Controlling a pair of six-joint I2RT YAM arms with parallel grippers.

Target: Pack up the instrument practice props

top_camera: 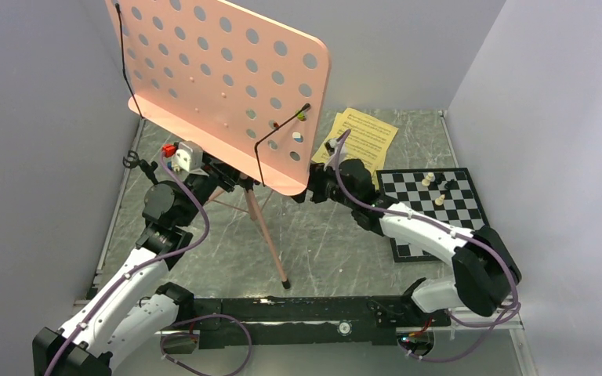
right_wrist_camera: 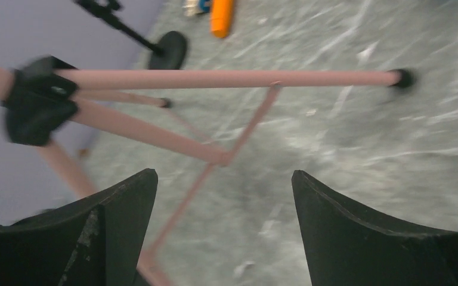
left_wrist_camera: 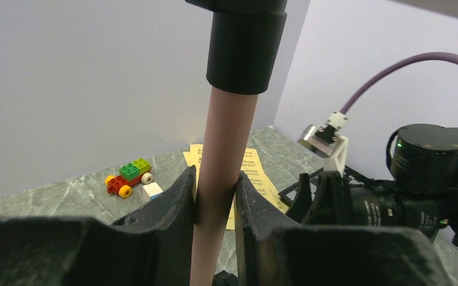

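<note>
The pink hole-punched music stand (top_camera: 227, 86) stands upright on its tripod legs (top_camera: 268, 235). My left gripper (top_camera: 218, 174) is shut on the stand's pink pole (left_wrist_camera: 220, 179), just below the black collar; the pads (left_wrist_camera: 182, 196) press both sides. My right gripper (top_camera: 307, 191) is open and empty below the plate's lower right edge, looking at the tripod legs (right_wrist_camera: 214, 77) and their black hub (right_wrist_camera: 36, 101). Yellow sheet-music pages (top_camera: 364, 137) lie flat at the back right and also show in the left wrist view (left_wrist_camera: 257, 179). The orange microphone (right_wrist_camera: 222, 16) lies beside the black round-based mic stand (right_wrist_camera: 170, 50).
A chessboard (top_camera: 431, 207) with a few pieces lies at the right, under my right forearm. A small coloured toy block car (left_wrist_camera: 128, 176) and a white block sit near the back wall. Grey walls close in the left, back and right.
</note>
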